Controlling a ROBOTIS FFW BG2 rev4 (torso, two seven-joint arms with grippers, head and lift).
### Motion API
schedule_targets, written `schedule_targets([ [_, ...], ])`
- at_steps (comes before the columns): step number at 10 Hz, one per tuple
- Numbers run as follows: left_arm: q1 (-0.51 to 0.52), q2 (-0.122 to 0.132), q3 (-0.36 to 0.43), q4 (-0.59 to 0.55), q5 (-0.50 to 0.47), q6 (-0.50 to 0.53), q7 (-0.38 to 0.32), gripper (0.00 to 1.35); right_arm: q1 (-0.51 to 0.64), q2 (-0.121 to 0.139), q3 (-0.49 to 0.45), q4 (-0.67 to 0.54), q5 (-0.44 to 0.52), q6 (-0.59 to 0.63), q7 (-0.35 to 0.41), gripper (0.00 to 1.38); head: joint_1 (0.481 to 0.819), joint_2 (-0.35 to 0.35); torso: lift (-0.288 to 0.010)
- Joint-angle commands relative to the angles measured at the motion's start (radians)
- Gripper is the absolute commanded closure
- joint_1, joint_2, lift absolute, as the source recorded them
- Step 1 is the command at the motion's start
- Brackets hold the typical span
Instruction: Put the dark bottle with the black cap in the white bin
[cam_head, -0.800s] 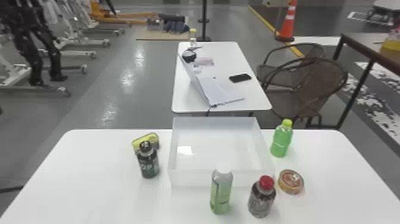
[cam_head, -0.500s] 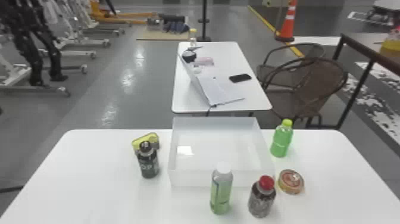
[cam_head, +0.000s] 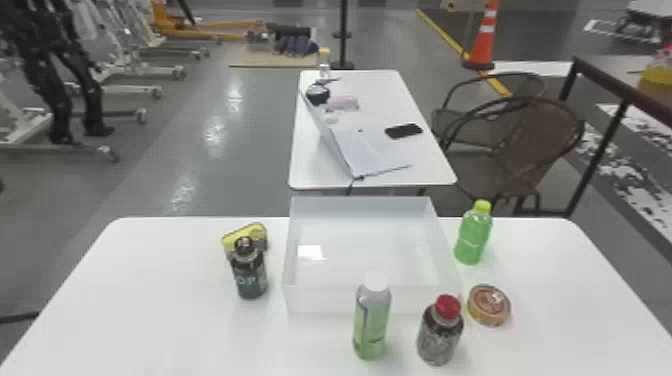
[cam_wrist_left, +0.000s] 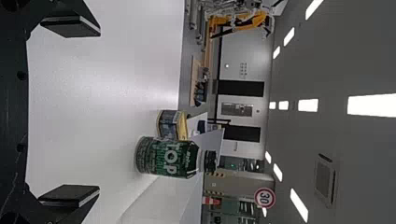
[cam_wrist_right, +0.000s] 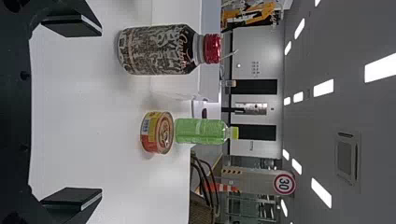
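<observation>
The dark bottle with the black cap (cam_head: 249, 272) stands upright on the table, left of the white bin (cam_head: 298, 301) and apart from it. In the left wrist view the same dark bottle (cam_wrist_left: 168, 157) is some way beyond the left gripper (cam_wrist_left: 70, 111), whose two fingers are wide apart with nothing between them. The right gripper (cam_wrist_right: 71, 112) is likewise open and holds nothing; a red-capped bottle (cam_wrist_right: 156, 50) and a round can (cam_wrist_right: 157, 132) stand beyond it. Nothing lies in the bin.
Right behind the dark bottle is a yellow tin (cam_head: 245, 235). A white-capped green bottle (cam_head: 371, 320) stands at the bin's front wall, the red-capped bottle (cam_head: 440, 332) and round can (cam_head: 489, 305) to its right. A green bottle (cam_head: 472, 235) stands beside the bin's right wall.
</observation>
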Motion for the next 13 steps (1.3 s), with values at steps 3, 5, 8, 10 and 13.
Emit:
schedule_targets([
  [3,-0.098,-0.003,-0.001,0.063,-0.005,0.030,-0.054,0.12,-0.001,0.000,0.000,0.002,-0.003,0.000,0.000,0.09,0.549,0.000,-0.100],
  [5,-0.180,-0.003,-0.001,0.130,-0.023,0.031,-0.100,0.12,-0.004,0.000,0.000,0.003,-0.003,0.000,0.000,0.09,0.549,0.000,-0.100],
  [8,-0.292,-0.003,0.005,0.235,-0.034,0.037,-0.137,0.11,-0.008,0.000,0.000,0.006,-0.006,0.000,0.000,0.09,0.549,0.000,-0.100],
  [10,-0.366,-0.003,-0.002,0.305,-0.034,0.043,-0.151,0.11,-0.011,0.000,0.000,0.008,-0.008,0.000,0.000,0.09,0.549,0.000,-0.100],
  [13,-0.467,-0.003,-0.010,0.422,-0.067,0.057,-0.186,0.11,-0.014,0.000,0.000,0.013,-0.009,0.000,0.001,0.09,0.549,0.000,-0.100],
])
